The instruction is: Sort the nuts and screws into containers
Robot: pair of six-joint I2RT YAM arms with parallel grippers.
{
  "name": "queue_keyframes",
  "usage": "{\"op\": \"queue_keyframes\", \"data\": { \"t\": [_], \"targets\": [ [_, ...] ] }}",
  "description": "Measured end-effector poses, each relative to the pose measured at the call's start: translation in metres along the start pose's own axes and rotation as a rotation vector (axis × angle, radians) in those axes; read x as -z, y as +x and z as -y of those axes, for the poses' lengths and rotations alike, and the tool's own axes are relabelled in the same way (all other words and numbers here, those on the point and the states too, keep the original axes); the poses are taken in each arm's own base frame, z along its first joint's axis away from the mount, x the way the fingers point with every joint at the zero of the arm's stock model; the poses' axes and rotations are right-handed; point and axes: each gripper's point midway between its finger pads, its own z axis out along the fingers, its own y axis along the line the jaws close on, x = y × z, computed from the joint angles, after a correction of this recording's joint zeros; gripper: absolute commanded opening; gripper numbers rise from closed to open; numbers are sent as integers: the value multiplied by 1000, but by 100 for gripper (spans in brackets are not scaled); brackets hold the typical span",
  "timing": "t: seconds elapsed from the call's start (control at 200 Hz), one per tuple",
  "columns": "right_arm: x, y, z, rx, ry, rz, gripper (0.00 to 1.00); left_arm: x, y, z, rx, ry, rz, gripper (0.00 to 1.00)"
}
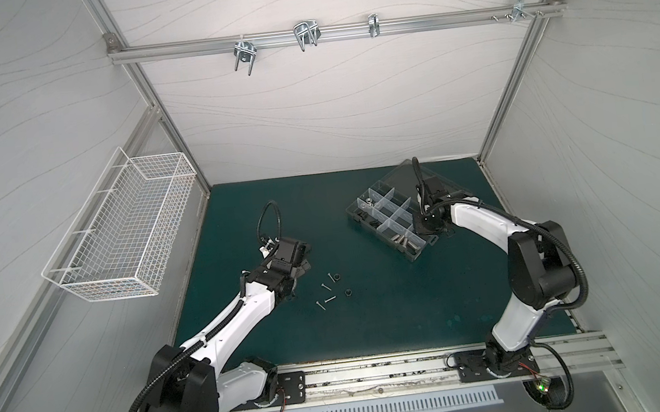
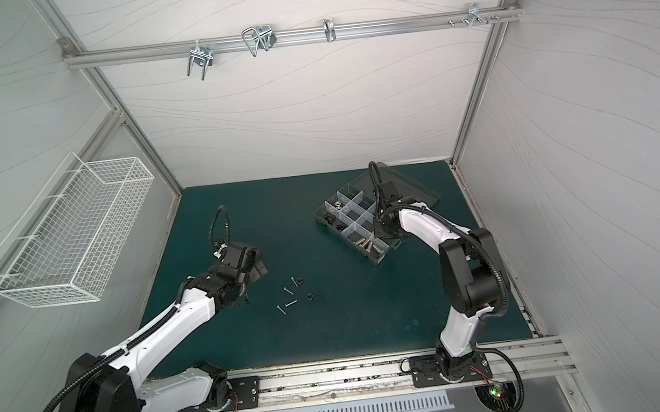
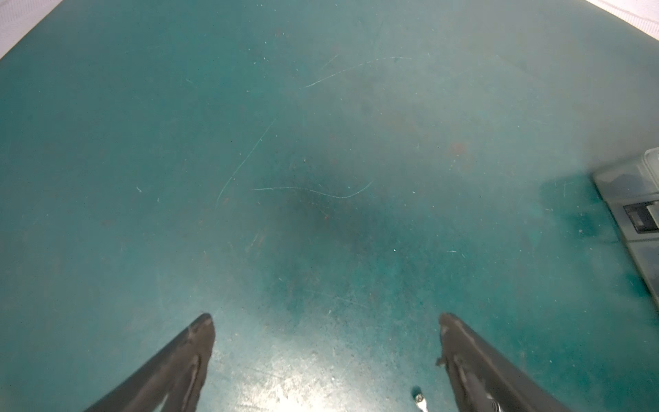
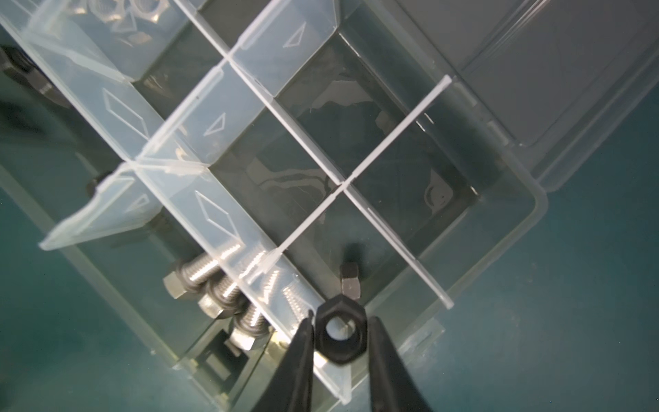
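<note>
Right pincer (image 4: 342,316) has a black nut (image 4: 340,331) between its tips, gripped or loose I cannot tell; hitting the box (image 4: 513,228) wall, it could bounce out.

Clear, glossy plastic in the organizer box (image 4: 535,199); frosted, translucent white plastic in its dividers (image 4: 117,110). Inside the box, bright threaded metal on the hex bolts (image 4: 194,276); at its edge, dull black on the nut (image 4: 340,333). Beneath the box, matt green mat (image 3: 285,142), scratched and scuffed.

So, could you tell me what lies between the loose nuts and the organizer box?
Only bare green mat lies between the loose nuts and the organizer box, as both top views show.
</note>
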Motion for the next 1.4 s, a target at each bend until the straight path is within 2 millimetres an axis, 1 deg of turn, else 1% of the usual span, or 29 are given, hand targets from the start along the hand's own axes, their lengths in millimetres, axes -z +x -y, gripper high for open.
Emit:
{"op": "queue_keyframes", "data": {
  "t": [0.105, 0.295, 0.365, 0.43, 0.525, 0.625, 0.69, 0.735, 0.8, 0.85, 0.99, 1.081, 1.191, 1.306, 1.401],
  "targets": [
    [0, 0, 0, -3, 1, -2, 48, 0, 0, 0, 0, 0, 0, 99],
    [2, -1, 1, -4, 0, 5, 49, 0, 0, 0, 0, 0, 0, 99],
    [8, -3, 0, -3, -5, 17, 49, 0, 0, 0, 1, 0, 0, 99],
    [17, -5, -4, 9, -15, 37, 49, 0, 0, 0, 1, -1, 0, 99],
    [34, -8, -18, 41, -40, 78, 49, 0, 0, 0, 5, -1, 0, 99],
    [52, -2, -50, 117, -89, 112, 49, 0, -1, -1, 15, -4, 3, 99],
    [59, 7, -74, 175, -128, 117, 49, 0, -1, -1, 23, -7, 7, 99],
    [61, 17, -92, 218, -158, 109, 49, 0, -2, -2, 30, -12, 11, 99],
    [62, 37, -116, 282, -199, 86, 48, 0, -3, -4, 44, -21, 18, 99],
    [62, 56, -134, 337, -230, 63, 48, 1, -3, -6, 53, -29, 21, 99],
    [65, 103, -175, 468, -312, 9, 48, 3, -6, -11, 92, -48, 42, 99],
    [67, 124, -196, 530, -358, -14, 48, 5, -7, -17, 118, -62, 54, 99],
    [60, 142, -212, 582, -373, -44, 48, 6, -5, -24, 143, -83, 62, 99],
    [45, 156, -219, 623, -359, -84, 48, 7, -3, -31, 162, -102, 70, 99],
    [36, 163, -225, 657, -350, -105, 48, 9, -4, -33, 177, -105, 78, 99]
  ]
}}
